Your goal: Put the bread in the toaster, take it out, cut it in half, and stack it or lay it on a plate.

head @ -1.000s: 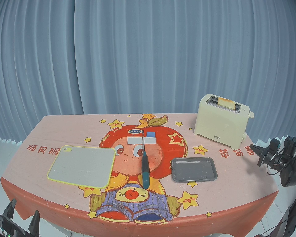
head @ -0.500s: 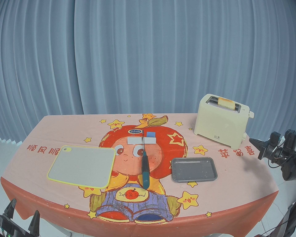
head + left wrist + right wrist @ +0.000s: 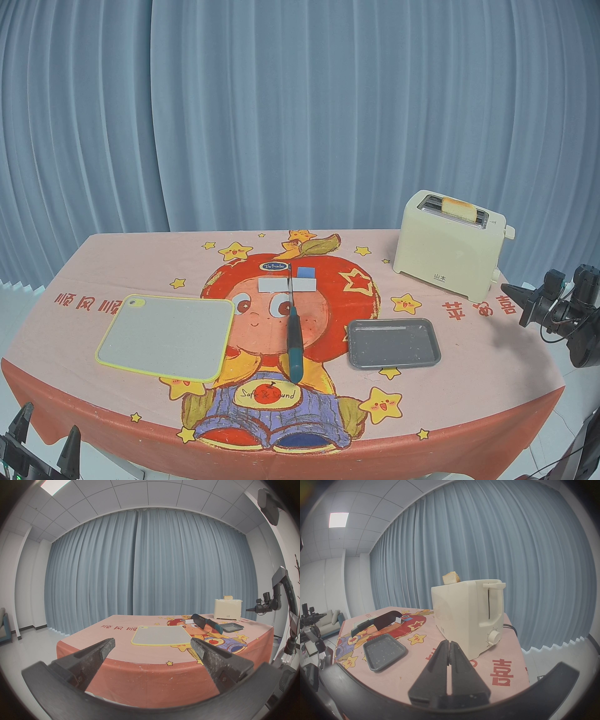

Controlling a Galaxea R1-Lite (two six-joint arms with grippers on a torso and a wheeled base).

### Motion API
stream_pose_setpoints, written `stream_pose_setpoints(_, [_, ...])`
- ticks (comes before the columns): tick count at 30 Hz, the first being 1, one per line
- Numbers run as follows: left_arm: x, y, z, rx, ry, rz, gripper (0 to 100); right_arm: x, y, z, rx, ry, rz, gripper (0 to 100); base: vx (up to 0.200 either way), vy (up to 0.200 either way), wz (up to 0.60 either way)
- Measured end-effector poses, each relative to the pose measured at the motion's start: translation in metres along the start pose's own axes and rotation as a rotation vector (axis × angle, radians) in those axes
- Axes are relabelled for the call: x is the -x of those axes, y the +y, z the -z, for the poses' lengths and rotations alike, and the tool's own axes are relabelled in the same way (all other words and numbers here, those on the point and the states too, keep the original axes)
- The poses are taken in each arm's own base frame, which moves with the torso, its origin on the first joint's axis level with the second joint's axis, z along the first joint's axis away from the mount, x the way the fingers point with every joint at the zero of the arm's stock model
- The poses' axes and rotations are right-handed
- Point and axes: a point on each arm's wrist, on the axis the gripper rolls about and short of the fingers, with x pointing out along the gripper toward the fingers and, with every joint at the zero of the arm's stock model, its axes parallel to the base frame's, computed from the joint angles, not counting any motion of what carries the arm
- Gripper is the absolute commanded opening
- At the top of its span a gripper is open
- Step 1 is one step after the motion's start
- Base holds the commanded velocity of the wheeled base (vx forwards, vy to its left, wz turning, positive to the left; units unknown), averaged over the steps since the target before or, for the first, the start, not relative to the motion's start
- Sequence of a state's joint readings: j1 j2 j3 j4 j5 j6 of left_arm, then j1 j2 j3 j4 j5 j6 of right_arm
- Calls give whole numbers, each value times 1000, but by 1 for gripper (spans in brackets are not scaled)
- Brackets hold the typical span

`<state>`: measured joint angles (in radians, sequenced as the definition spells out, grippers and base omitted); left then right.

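A slice of bread [image 3: 459, 207] [image 3: 451, 577] sticks up out of the cream toaster [image 3: 451, 245] [image 3: 468, 611] at the table's far right. My right gripper [image 3: 507, 291] [image 3: 449, 647] hovers just right of the toaster, level with its lower side, shut and empty. A knife [image 3: 294, 328] with a teal handle lies in the middle of the table. To its left rests the grey cutting board [image 3: 167, 336] [image 3: 161, 635]; to its right, a dark grey plate [image 3: 394, 343] [image 3: 383, 651]. My left gripper [image 3: 42, 430] [image 3: 152, 650] hangs open just in front of the table's front left corner.
The table carries a pink cartoon tablecloth [image 3: 119, 269]. White and blue tags [image 3: 287, 283] lie under the knife blade. The toaster's lever [image 3: 493, 585] and dial [image 3: 493, 637] face my right gripper. A blue curtain [image 3: 300, 112] hangs behind the table.
My right gripper has risen a little and slid left toward the toaster's side. The left arm and the table's things have stayed put.
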<state>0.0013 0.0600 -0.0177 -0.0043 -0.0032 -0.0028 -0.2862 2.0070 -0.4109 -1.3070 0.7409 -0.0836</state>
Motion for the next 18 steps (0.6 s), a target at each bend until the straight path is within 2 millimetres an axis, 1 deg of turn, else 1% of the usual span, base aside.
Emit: stream_pose_setpoints(18, [0, 0, 0, 0, 0, 0, 100, 0, -3, 4, 14, 12, 14, 0, 0, 0, 0])
